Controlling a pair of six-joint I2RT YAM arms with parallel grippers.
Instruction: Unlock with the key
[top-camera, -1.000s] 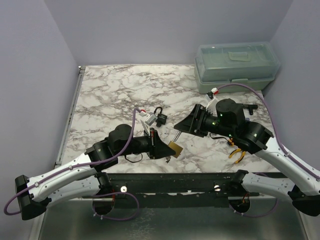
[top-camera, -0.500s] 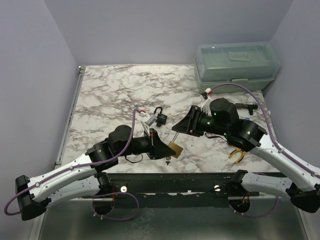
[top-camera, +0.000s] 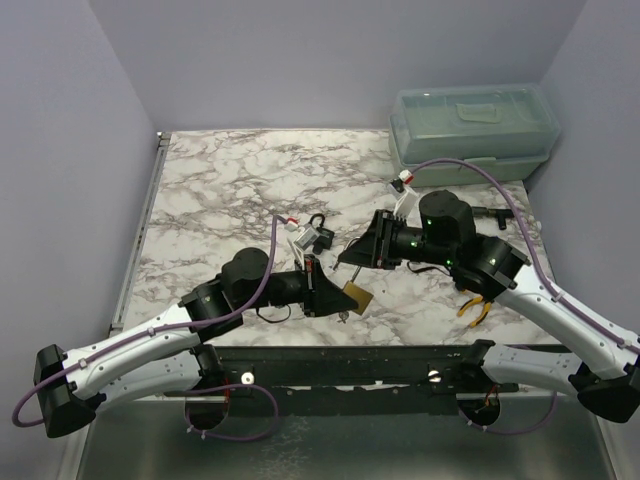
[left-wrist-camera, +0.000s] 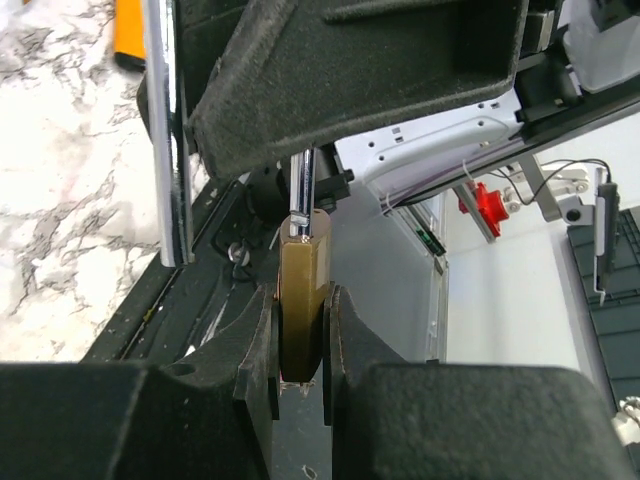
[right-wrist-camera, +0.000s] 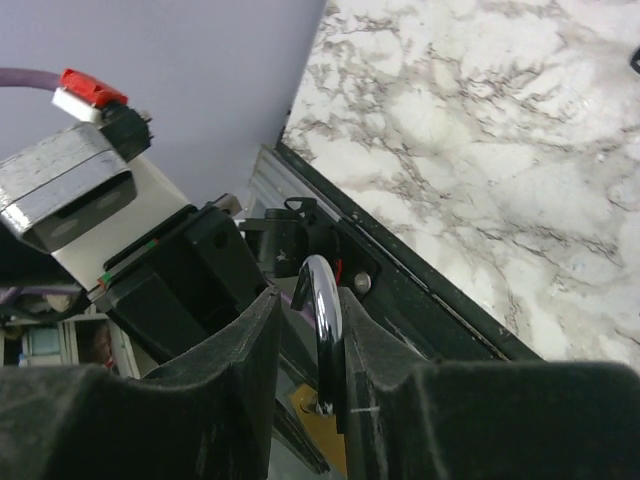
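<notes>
My left pincer (left-wrist-camera: 301, 312) and right pincer (right-wrist-camera: 310, 298) are matt black, the padlock (left-wrist-camera: 303, 262) brass-gold with a bright silver shackle (right-wrist-camera: 328, 335). The table (top-camera: 230, 180) is white marble veined grey, the box (top-camera: 470, 130) pale green, the walls (top-camera: 300, 60) lilac.

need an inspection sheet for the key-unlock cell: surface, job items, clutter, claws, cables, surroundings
Surface: marble-pattern tabletop, no damage seen.
Job's things: brass padlock held near the front edge; key not identifiable, though the silvery piece at the brass padlock's lower end may be a key.
Clutter: lidded green box at back right; orange-handled tool by the right arm.
Grippers: left claw shut on the brass padlock body; right claw straddles the shackle, contact cannot be told.
Cables: purple cable on the left arm, another looping over the right; no snag seen.
Surroundings: lavender walls on three sides.
</notes>
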